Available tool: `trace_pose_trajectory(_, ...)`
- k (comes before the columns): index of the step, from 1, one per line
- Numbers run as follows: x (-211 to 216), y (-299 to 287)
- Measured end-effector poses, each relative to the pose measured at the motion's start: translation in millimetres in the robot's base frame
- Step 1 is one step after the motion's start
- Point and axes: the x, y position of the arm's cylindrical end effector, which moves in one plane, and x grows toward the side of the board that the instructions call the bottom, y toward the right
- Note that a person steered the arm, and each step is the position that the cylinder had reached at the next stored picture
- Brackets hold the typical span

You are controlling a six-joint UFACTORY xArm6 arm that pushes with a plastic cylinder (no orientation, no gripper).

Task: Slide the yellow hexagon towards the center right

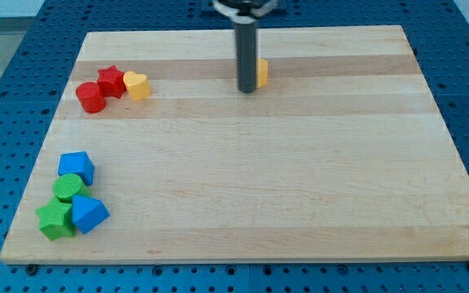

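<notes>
My tip (247, 89) touches the yellow hexagon (262, 72) at its left; no claw shows; light, rigid, likely slides easily rightward across the worktop (300, 179).

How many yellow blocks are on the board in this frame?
2: a yellow heart at the view's upper left beside the red star, and the yellow hexagon near the top centre, mostly hidden behind my tip.

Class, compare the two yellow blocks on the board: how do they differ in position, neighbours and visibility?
The yellow hexagon sits at the view's top centre, largely hidden behind my tip; the yellow heart lies fully visible at the upper left. The heart touches the red star; the hexagon has no block neighbours. Both are yellow and rest on the wooden board.
</notes>
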Motion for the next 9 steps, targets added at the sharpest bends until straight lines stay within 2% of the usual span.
trace_pose_trajectory(2,-9,142)
trace_pose_trajectory(3,-11,171)
trace_pose_trajectory(7,1,-43)
trace_pose_trajectory(8,11,-71)
trace_pose_trajectory(9,-5,-68)
